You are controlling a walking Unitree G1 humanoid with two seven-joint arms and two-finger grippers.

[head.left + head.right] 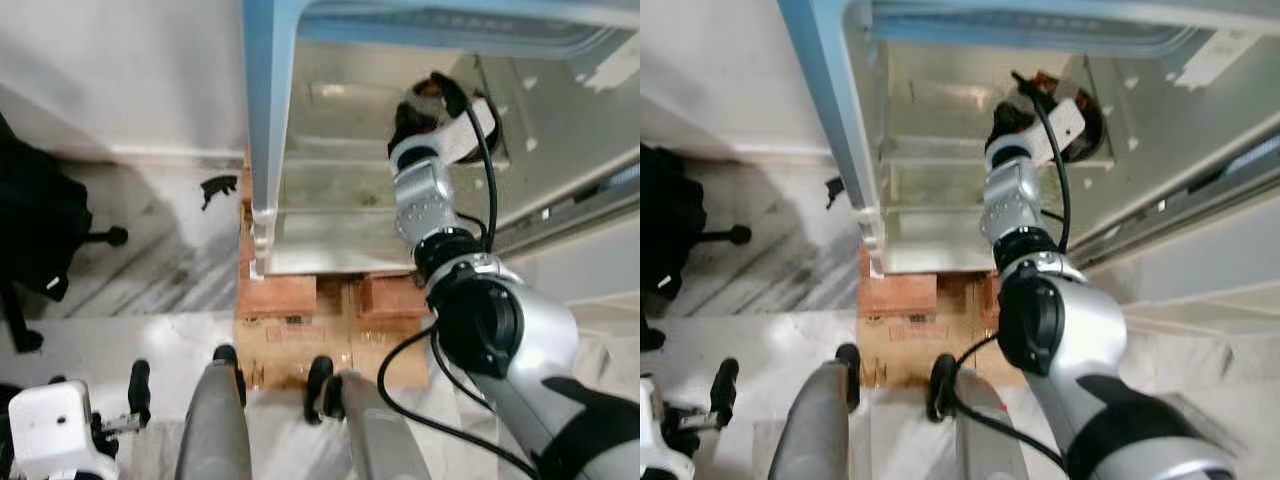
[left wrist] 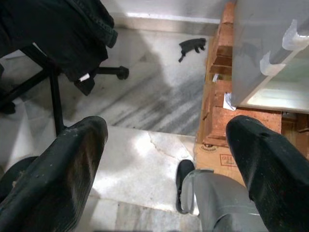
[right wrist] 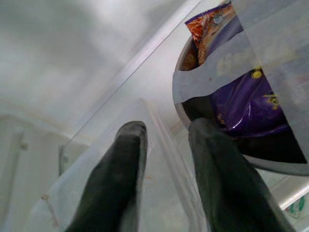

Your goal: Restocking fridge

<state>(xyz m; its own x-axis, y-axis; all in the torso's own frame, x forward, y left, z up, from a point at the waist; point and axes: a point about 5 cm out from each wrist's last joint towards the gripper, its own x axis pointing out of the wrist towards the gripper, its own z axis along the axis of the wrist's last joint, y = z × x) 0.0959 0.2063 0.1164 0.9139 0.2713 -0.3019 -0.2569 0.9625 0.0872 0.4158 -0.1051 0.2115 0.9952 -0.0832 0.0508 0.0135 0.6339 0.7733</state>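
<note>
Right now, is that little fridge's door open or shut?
Open. The fridge shows its pale bare interior from above, and the right gripper reaches inside it, beside a bowl holding purple packets.

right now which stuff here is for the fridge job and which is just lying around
For the job:
- fridge, door open
- right hand, reaching inside it
- bowl with purple packet

Lying about:
- cardboard box under the fridge
- office chair with dark clothes
- black scrap on the floor
</note>
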